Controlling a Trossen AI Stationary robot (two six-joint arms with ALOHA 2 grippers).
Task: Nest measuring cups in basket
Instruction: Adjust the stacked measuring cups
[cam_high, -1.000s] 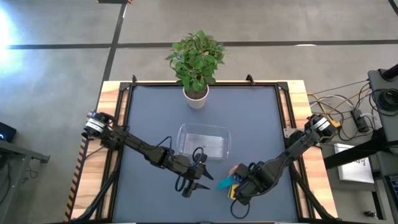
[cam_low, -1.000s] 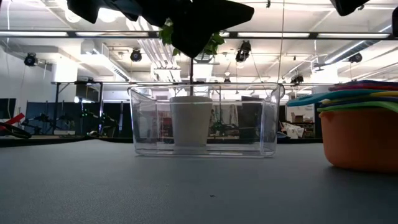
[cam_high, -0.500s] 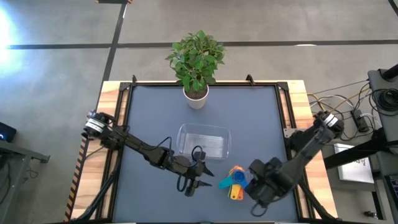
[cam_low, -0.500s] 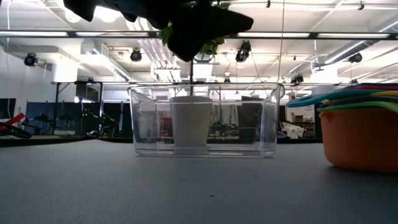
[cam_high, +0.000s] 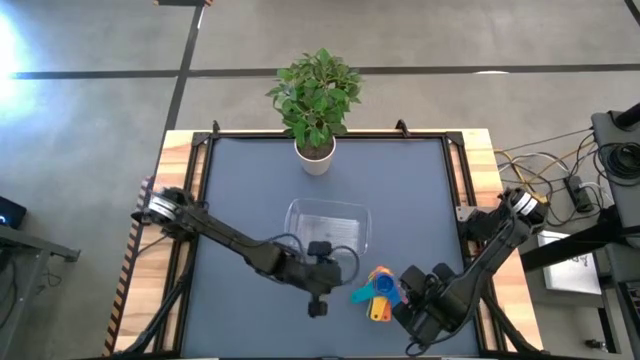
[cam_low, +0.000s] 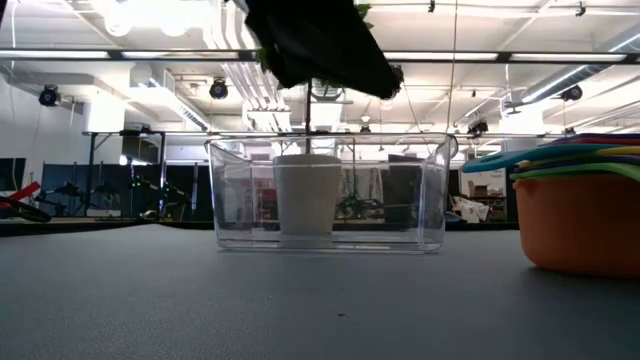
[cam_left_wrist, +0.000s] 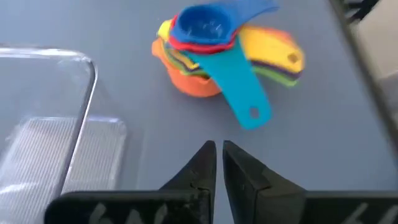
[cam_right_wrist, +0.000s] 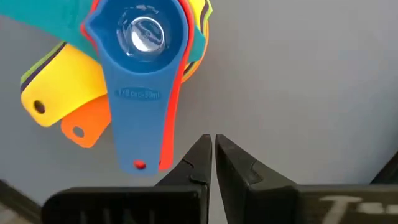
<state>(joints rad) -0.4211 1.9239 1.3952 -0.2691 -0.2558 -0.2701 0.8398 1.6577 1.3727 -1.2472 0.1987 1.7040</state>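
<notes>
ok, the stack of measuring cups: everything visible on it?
The measuring cups sit nested in one stack on the dark table, outside the clear basket, near its front right corner. Glossy plastic: orange cup at the bottom, blue on top, red, yellow, teal, green and purple edges between. Flat handles fan out, some with holes. Nothing touches it; both grippers hover nearby, shut.

Bright, even overhead light – ceiling lamps (cam_low: 130, 12) glare in low view; wrist views soft, slightly blurred.

The dark table (cam_high: 240, 190) carries a clear basket (cam_high: 328, 226); nested measuring cups (cam_high: 379, 290); a potted plant (cam_high: 315, 105).
</notes>
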